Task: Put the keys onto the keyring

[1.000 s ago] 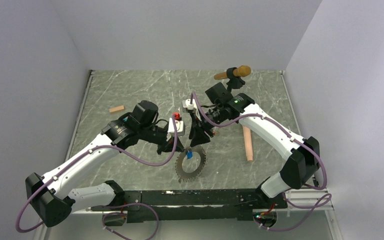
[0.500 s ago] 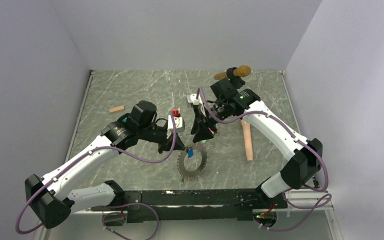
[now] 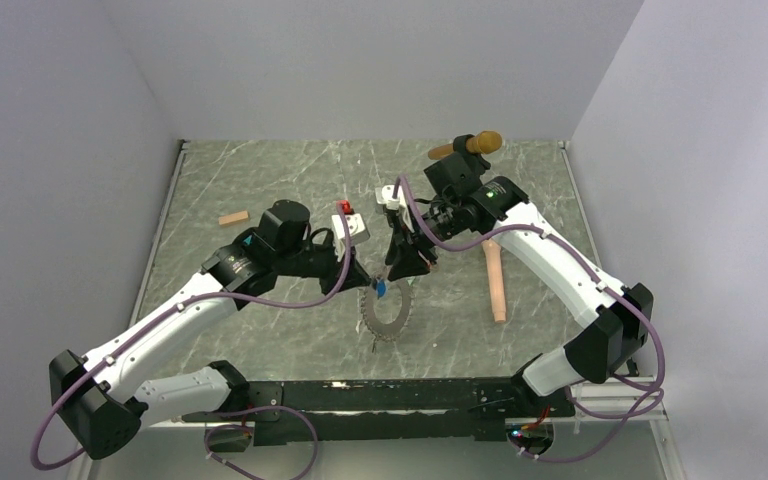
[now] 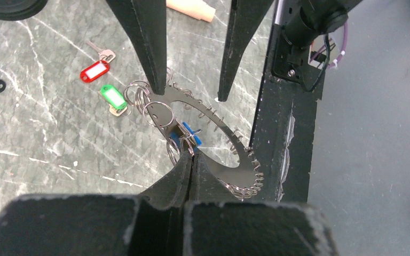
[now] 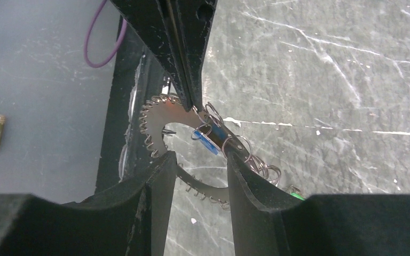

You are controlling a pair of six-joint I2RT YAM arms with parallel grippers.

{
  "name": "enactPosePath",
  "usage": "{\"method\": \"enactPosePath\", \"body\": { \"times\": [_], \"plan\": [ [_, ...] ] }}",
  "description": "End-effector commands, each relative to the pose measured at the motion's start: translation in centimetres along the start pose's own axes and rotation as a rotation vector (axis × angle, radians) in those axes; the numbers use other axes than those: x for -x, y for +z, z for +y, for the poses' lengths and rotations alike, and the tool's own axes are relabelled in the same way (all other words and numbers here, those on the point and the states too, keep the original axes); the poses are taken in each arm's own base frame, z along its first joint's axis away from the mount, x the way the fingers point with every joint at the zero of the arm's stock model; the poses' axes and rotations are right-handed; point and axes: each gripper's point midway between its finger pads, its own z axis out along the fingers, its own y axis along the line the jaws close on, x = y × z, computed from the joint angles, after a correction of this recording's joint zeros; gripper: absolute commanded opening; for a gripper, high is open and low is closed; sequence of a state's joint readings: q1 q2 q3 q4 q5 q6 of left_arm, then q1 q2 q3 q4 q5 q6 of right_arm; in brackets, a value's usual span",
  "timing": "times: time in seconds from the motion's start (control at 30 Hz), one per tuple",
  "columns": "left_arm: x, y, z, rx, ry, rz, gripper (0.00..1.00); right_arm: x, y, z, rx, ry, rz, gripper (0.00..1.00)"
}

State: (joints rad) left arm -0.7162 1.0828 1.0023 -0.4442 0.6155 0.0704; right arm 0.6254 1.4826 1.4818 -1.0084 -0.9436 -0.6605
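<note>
Judging by wrist views, you're abt a third done: blue key point(image 4: 184, 133) sits on the keyring point(image 5: 157, 114), which L gripper point(image 4: 190, 158) pinches tight; R gripper point(image 4: 190, 95) hangs spread astride its rim. Left to thread: red key point(image 4: 95, 70) & green key point(image 4: 113, 97), lying on the table point(image 4: 42, 133) beside it.

green key point(image 5: 297, 196) mostly behind right gripper point(image 5: 197, 160) | keyring point(image 4: 221, 132) far end at the grippers point(image 4: 190, 160) | blue key point(image 3: 384, 289) a speck from above

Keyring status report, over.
Left gripper shut on keyring. Right gripper open, straddling its rim. Blue key at the rim; red key, green key on table. No obstruction seen.
</note>
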Motion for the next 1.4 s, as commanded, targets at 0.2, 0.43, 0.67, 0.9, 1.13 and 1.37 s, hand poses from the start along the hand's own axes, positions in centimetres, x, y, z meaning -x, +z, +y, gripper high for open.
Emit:
{"method": "enactPosePath", "body": {
  "times": [0.2,0.43,0.67,0.9,1.13,1.37],
  "plan": [
    [3.4,-0.9,1.1,0.111,-0.056,-0.134,0.00,1.4,0.7,-1.4,-0.095,-0.058,0.021,0.43],
    [3.5,-0.9,1.7,0.145,-0.084,-0.144,0.00,1.5,1.0,-2.2,-0.136,-0.061,0.037,0.43],
    [3.9,-1.2,2.1,0.176,-0.101,-0.160,0.00,1.6,1.1,-2.6,-0.157,-0.062,0.043,0.37],
    [4.0,-1.4,2.3,0.195,-0.114,-0.167,0.00,1.7,1.5,-2.7,-0.158,-0.064,0.045,0.34],
    [4.0,-1.4,2.4,0.202,-0.120,-0.171,0.00,1.9,1.6,-3.2,-0.177,-0.061,0.043,0.33],
    [4.0,-1.5,2.5,0.211,-0.128,-0.174,0.00,2.1,2.0,-2.9,-0.162,-0.063,0.041,0.32]
  ]
}}
